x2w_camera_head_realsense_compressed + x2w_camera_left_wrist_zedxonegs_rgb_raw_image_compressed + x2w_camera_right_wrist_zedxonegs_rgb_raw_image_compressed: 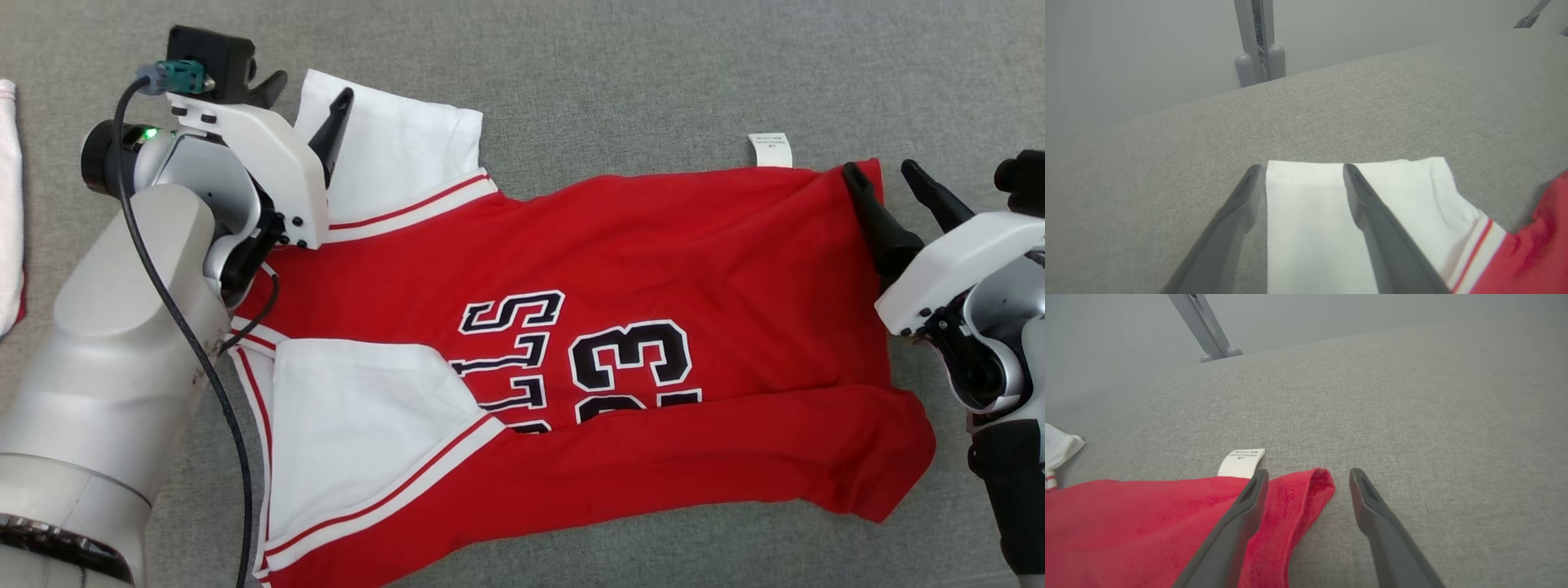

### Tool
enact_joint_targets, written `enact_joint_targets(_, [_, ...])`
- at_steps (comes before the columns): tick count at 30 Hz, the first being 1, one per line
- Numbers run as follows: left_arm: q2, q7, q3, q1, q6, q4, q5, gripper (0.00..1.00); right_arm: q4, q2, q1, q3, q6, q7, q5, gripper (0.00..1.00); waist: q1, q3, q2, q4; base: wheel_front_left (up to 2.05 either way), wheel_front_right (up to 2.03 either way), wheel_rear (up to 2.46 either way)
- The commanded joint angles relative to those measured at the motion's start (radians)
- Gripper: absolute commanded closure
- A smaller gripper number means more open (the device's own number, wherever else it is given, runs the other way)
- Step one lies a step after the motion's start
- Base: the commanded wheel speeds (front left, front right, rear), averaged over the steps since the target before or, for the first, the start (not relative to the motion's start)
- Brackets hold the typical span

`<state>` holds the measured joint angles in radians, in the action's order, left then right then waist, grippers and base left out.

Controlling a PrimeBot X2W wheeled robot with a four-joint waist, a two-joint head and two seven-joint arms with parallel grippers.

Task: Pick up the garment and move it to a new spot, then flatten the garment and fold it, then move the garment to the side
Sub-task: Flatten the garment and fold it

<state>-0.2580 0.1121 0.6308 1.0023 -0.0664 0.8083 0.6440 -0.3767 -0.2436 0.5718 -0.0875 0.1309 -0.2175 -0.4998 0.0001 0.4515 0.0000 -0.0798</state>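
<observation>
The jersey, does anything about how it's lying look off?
Yes. On the red jersey, the near long edge is folded over, hiding the lower part of the lettering and number. A white label sticks out past the far edge, and the hem corner beside it is curled.

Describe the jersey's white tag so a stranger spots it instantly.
Find the red jersey spread on the grey surface. Follow its far edge toward the right gripper; the tag sticks out there. It is a small white rectangle with tiny print, unlike the large plain sleeves.
</observation>
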Motion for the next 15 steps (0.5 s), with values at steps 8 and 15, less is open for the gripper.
enact_joint_targets(8, [0.032, 0.045, 0.014, 0.102, -0.049, 0.230, 0.033, 0.00, -0.048, -0.040, 0.069, -0.112, 0.000, 0.008, -0.079, 0.00, -0.0001, 0.063, 0.0000, -0.035, 0.00, 0.00, 0.00])
enact_joint_targets(15, [0.038, 0.035, 0.024, 0.136, -0.061, 0.292, 0.045, 1.00, -0.063, -0.063, 0.092, -0.163, 0.000, 0.016, -0.130, 1.00, -0.0001, 0.074, 0.0000, -0.030, 0.00, 0.00, 0.00])
